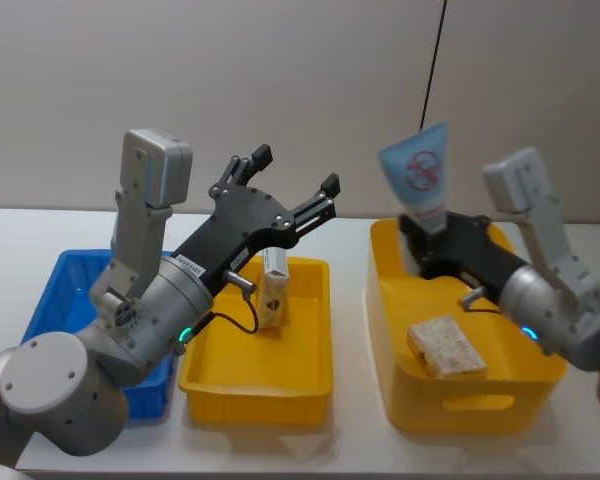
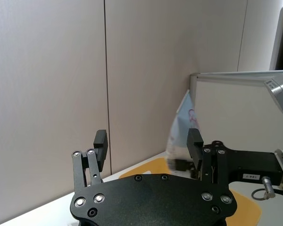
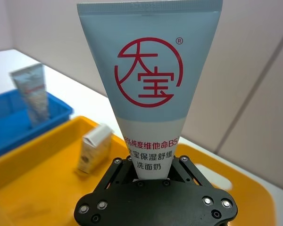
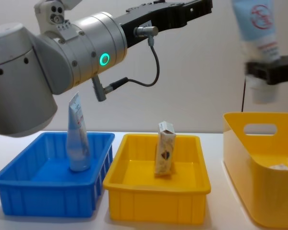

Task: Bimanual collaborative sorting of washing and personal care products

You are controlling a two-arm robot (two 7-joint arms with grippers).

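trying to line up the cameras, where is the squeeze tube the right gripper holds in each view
Head view: the held tube stands crimp end up at upper right, above the tall yellow bin, in the right gripper.
Left wrist view: blurred, beyond the open left gripper.
Right wrist view: centre, rising from the gripper.
Chest view: top right, above the same bin.
Shared landmark: the tall carton upright in the shallow yellow tray.
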